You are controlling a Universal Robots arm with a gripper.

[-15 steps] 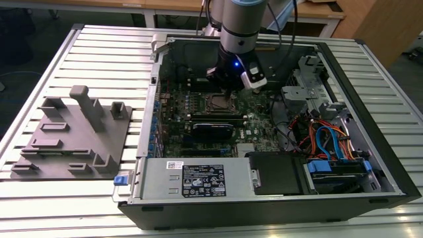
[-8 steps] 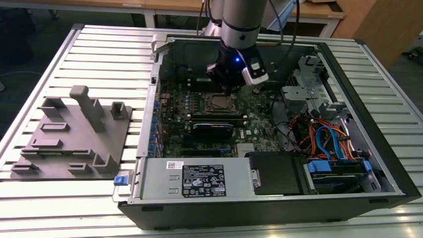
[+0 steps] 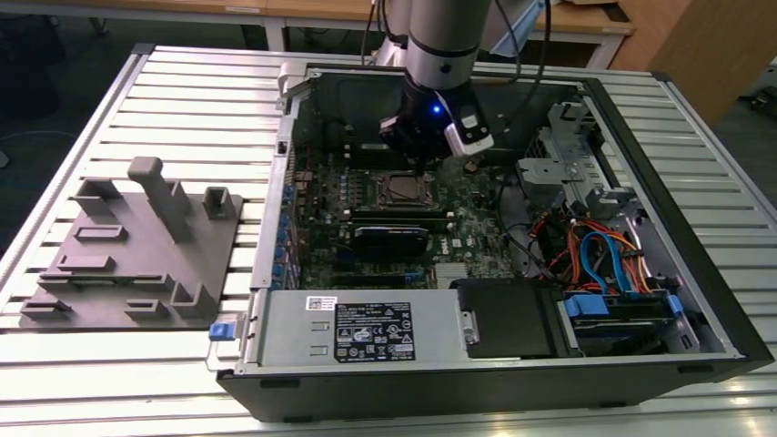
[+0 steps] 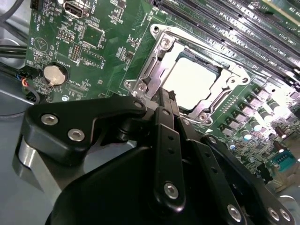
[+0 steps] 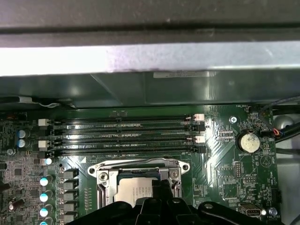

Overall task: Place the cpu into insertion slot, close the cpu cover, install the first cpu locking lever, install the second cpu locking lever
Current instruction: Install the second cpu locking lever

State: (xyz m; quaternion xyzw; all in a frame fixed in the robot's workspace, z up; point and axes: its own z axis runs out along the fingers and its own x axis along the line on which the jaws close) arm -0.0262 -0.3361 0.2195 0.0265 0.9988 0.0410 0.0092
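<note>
Exterior view gives you a slatted metal counter (image 3: 182,100) carrying an open computer case (image 3: 680,300); your tool (image 3: 419,162), jaws narrow and empty, hangs just over the cpu (image 4: 193,80) lying in the insertion slot (image 4: 161,61) under its cover (image 4: 225,86).

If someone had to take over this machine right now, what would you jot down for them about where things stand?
Claw: low over the motherboard at the edge of the insertion slot; its fingertips appear close together with nothing visibly between them.
The cpu lies in the slot, silver top up.
The cpu cover looks lowered, framing the chip.
Done: chip placed, cover seemingly down.
Left: whether either locking lever is latched cannot be told from these views, so check both.
</note>
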